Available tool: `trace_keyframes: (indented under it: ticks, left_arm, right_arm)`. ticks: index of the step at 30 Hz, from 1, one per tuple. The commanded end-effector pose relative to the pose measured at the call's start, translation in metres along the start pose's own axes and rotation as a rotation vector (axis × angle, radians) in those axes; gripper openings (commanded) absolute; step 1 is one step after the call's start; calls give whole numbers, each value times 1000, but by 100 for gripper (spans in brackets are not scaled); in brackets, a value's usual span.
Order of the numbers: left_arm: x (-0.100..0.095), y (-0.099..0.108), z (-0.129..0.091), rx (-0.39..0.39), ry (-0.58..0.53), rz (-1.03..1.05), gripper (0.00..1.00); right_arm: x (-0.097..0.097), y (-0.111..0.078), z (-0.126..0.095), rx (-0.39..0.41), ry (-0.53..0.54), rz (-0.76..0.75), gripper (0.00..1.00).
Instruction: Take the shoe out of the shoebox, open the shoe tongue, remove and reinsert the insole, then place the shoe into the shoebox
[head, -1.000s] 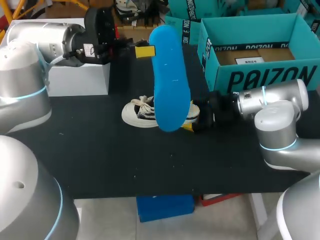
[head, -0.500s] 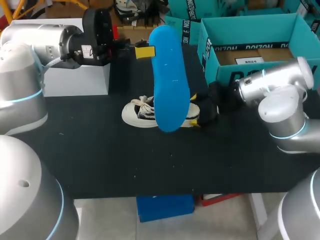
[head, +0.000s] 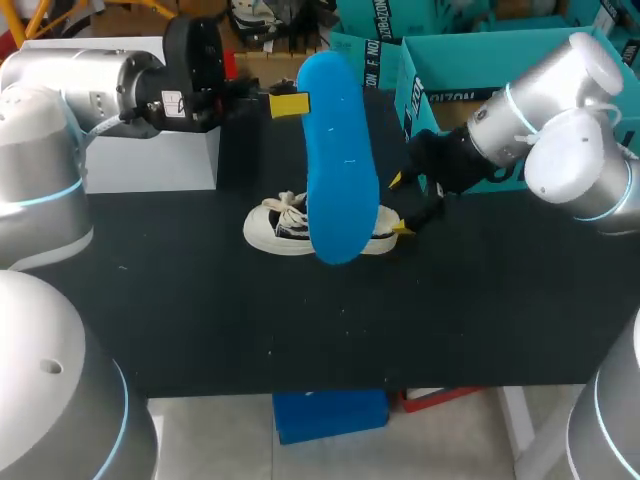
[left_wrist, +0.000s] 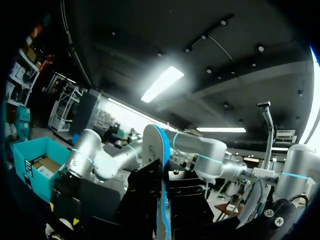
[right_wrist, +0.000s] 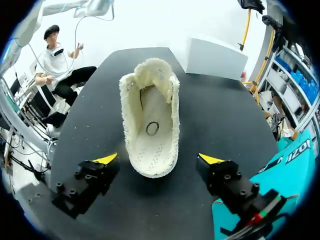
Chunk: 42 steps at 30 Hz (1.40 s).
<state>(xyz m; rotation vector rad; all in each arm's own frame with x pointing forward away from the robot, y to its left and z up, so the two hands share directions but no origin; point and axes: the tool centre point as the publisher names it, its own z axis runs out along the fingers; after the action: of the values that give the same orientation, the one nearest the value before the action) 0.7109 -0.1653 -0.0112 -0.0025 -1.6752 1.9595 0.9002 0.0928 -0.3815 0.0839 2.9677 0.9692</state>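
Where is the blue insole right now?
In the head view, the blue insole is held upright over the middle of the table. The left gripper clamps it near its top, and its lower end crosses in front of the white shoe.

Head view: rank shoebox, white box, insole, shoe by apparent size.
1. shoebox
2. white box, partly hidden, close call with shoebox
3. insole, held up nearer the camera, so unsure
4. shoe, partly behind insole

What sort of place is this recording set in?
Probably a robot lab bench: a black table, the left gripper holding a blue insole, the right gripper open by a white shoe, a teal shoebox nearby.
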Motion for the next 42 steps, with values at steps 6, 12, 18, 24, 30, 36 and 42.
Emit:
trace_keyframes:
  ticks: [6,12,18,24,30,36,42]
  left_arm:
    - [1,1,1,2,-6,2,0]
    - [1,1,1,2,-6,2,0]
    - [1,1,1,2,-6,2,0]
    - [1,1,1,2,-6,2,0]
    - [1,1,1,2,-6,2,0]
    - [1,1,1,2,-6,2,0]
    - [1,1,1,2,-6,2,0]
  right_arm:
    - [-10,17,-6,566,-7,1,100]
    - [-12,25,-4,686,-16,-16,100]
    - [-14,31,-3,777,-28,-31,100]
    - [-15,39,-1,914,-36,-59,100]
    - [-13,44,4,936,-22,-72,100]
    - [-9,46,6,945,-21,-70,100]
    - [-7,44,7,944,-21,-64,100]
